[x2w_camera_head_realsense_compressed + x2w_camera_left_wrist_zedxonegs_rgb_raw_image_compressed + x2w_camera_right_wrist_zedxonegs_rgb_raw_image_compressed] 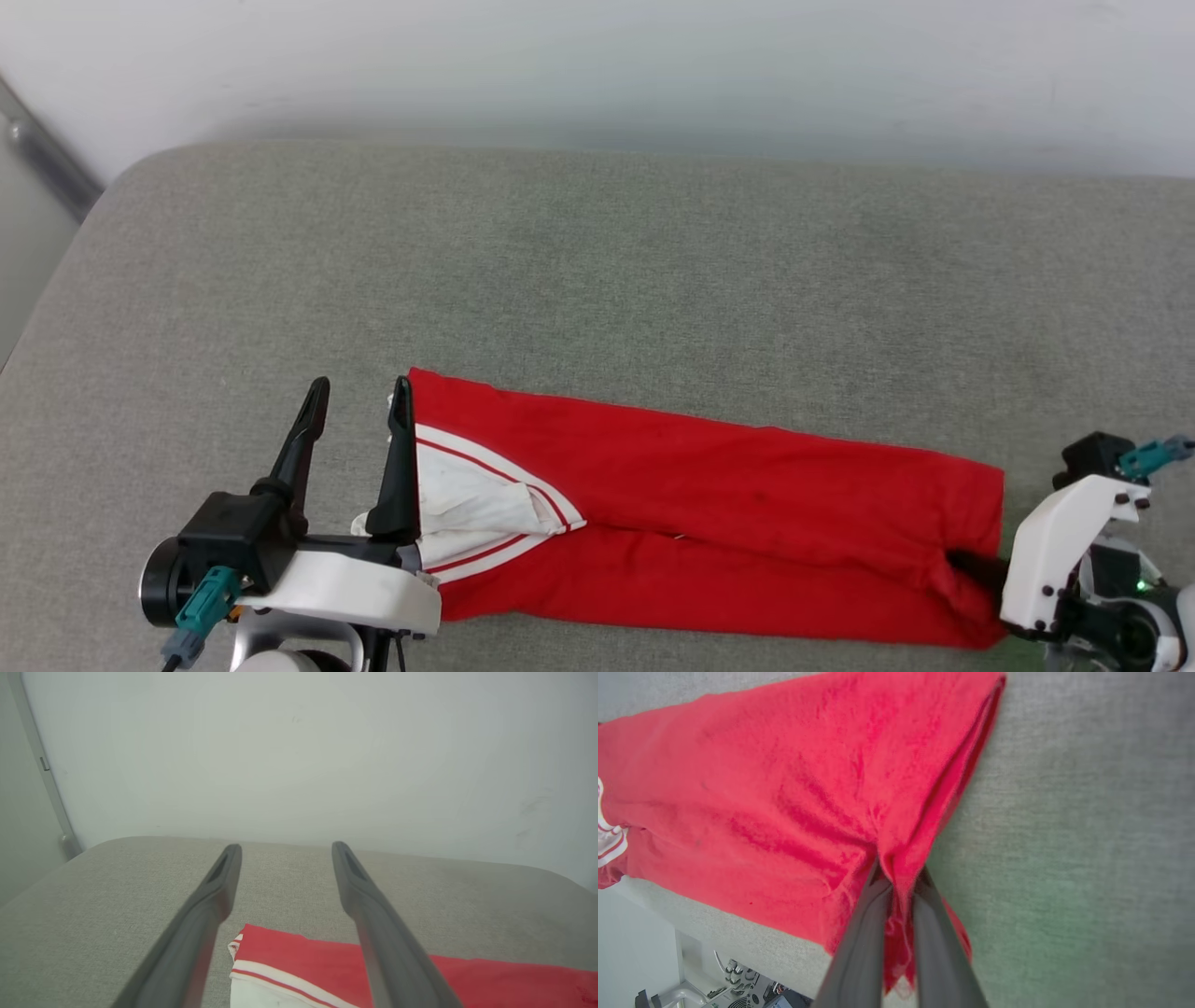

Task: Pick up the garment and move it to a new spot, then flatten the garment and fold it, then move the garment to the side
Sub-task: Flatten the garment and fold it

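The garment (709, 504) lies folded into a long red strip across the near part of the grey cushion, a white sleeve with red-striped trim (476, 509) showing at its left end. My right gripper (971, 566) is shut on the garment's right end; in the right wrist view its dark fingers (859, 933) pinch a ridge of red cloth (784, 802) between them. My left gripper (359, 392) stands open at the garment's left end, one finger over the sleeve edge, the other over bare cushion. In the left wrist view its fingers (205, 905) straddle the red corner (299, 956) without touching it.
The grey cushion (597, 252) stretches wide behind the garment, ending at a pale wall (597, 65). Its rounded left corner (140, 177) sits by a metal strip. In the right wrist view, floor and equipment (738, 984) show beyond the cushion's front edge.
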{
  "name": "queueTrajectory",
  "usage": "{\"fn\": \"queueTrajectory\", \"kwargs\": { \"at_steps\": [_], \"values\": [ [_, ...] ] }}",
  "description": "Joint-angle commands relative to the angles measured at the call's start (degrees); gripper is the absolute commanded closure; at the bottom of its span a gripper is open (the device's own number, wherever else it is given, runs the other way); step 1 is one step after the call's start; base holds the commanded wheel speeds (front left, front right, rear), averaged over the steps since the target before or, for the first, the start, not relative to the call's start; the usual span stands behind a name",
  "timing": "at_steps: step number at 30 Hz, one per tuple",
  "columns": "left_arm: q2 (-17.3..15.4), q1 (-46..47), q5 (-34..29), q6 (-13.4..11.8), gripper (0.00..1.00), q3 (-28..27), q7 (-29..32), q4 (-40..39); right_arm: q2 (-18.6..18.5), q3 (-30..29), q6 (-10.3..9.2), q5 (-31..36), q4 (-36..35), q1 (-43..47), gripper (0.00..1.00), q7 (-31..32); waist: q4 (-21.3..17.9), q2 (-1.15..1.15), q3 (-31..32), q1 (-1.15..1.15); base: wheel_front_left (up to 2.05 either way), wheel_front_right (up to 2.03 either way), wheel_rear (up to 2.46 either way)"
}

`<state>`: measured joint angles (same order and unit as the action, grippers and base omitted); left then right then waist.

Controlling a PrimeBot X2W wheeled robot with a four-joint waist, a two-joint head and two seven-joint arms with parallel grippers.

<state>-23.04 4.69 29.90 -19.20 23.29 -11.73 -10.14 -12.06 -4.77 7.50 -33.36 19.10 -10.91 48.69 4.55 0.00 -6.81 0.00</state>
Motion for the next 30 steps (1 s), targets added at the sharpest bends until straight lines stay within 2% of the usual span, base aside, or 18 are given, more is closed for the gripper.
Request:
{"fn": "queueTrajectory", "kwargs": {
  "at_steps": [1, 7, 12, 17, 19, 20, 23, 25, 30],
  "values": [
    [-0.5, -0.9, -0.5, -0.3, 0.0, -0.1, 0.2, -0.4, -1.1, -0.1, -0.02, -0.3, -0.6, -1.1, 1.0, -0.5, -0.6, 0.0, 0.6, 0.0, 0.0, 0.0, 0.0],
    [-0.5, -1.4, -0.6, -0.8, 0.0, 0.3, 0.6, -0.8, -3.4, -3.7, -0.03, 0.8, -1.6, -0.8, 1.0, 0.1, -2.6, 0.0, 1.9, 0.0, 0.0, 0.0, 0.0],
    [-0.3, -1.9, -0.3, -1.0, 0.0, 0.4, 0.6, -1.0, -4.4, -11.7, -0.03, 2.5, -2.5, 0.6, 1.0, 1.1, -4.5, 0.0, 2.1, 0.0, 0.0, 0.0, 0.0],
    [-0.1, -1.4, -0.3, -1.2, 0.0, 0.6, 0.4, -0.8, -1.9, -20.1, -0.02, 4.6, -5.0, 1.0, 1.0, 3.2, -6.1, 0.0, 2.2, 0.0, 0.0, 0.0, 0.0],
    [-0.1, -1.3, -0.2, -1.1, 0.0, 0.7, 0.5, -0.7, 0.4, -22.2, -0.02, 3.1, -5.8, 0.1, 1.0, 5.2, -6.6, 0.0, 2.2, 0.0, 0.0, 0.0, 0.0],
    [-0.1, -1.3, -0.2, -1.1, 0.0, 0.7, 0.5, -0.7, 0.4, -22.2, -0.02, 3.1, -5.8, 0.1, 1.0, 5.2, -6.6, 0.0, 2.2, 0.0, 0.0, 0.0, 0.0],
    [-0.2, -1.2, -0.1, -1.1, 0.0, 0.8, 0.6, -0.6, 5.0, -24.8, -0.02, -1.8, -6.8, -1.7, 1.0, 9.4, -7.1, 0.0, 2.3, 0.0, 0.0, 0.0, 0.0],
    [-0.3, -1.1, -0.2, -1.0, 0.0, 0.9, 0.7, -0.7, 7.3, -26.6, -0.02, -7.5, -6.7, -3.0, 1.0, 13.1, -7.1, 0.0, 2.3, 0.0, 0.0, 0.0, 0.0],
    [-0.1, 0.1, -0.2, -0.7, 0.0, 1.5, 1.2, -0.5, 9.3, -26.3, -0.02, -19.8, -4.3, -4.9, 1.0, 19.9, -6.0, 0.0, 1.9, 0.0, 0.0, 0.0, 0.0]
  ]
}}
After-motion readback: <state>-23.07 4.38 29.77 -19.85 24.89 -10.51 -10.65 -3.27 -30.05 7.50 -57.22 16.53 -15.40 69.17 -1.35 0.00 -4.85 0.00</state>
